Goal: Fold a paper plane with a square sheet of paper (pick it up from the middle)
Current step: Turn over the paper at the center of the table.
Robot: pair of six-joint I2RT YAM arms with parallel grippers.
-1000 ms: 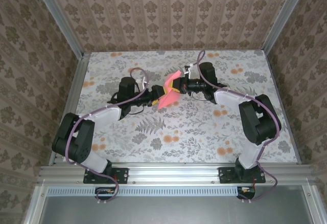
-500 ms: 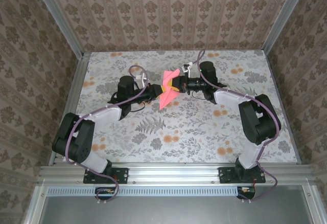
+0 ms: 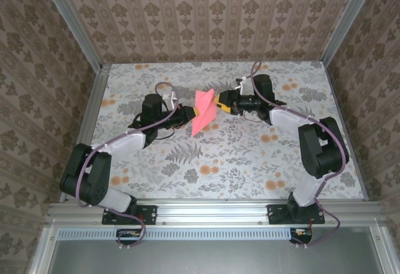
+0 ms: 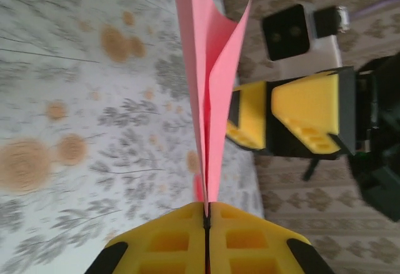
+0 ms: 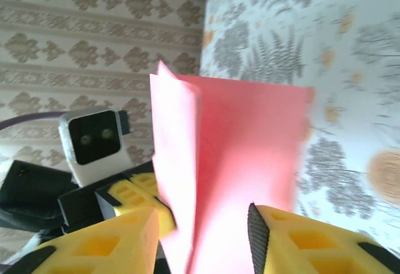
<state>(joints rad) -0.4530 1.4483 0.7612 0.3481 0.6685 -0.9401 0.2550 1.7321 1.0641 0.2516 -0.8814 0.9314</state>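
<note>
The square sheet of paper [image 3: 202, 112] is salmon pink, folded along a crease, and held upright above the middle of the table. My left gripper [image 3: 189, 117] is shut on its left edge; in the left wrist view the yellow jaws [image 4: 206, 210] pinch the paper [image 4: 211, 92] between them. My right gripper [image 3: 219, 104] stands open just right of the sheet. In the right wrist view its fingers [image 5: 294, 239] stand apart with the paper [image 5: 244, 155] between them. I cannot tell whether they touch it.
The table [image 3: 250, 155] has a grey and orange floral print. Patterned walls and a metal frame [image 3: 95, 96] enclose it. Both arms reach inward from the near edge and meet at the centre, their wrists close together.
My left gripper has closed on the paper's left edge. My right gripper has opened and drawn back a little to the right. The paper stands more upright than before.
</note>
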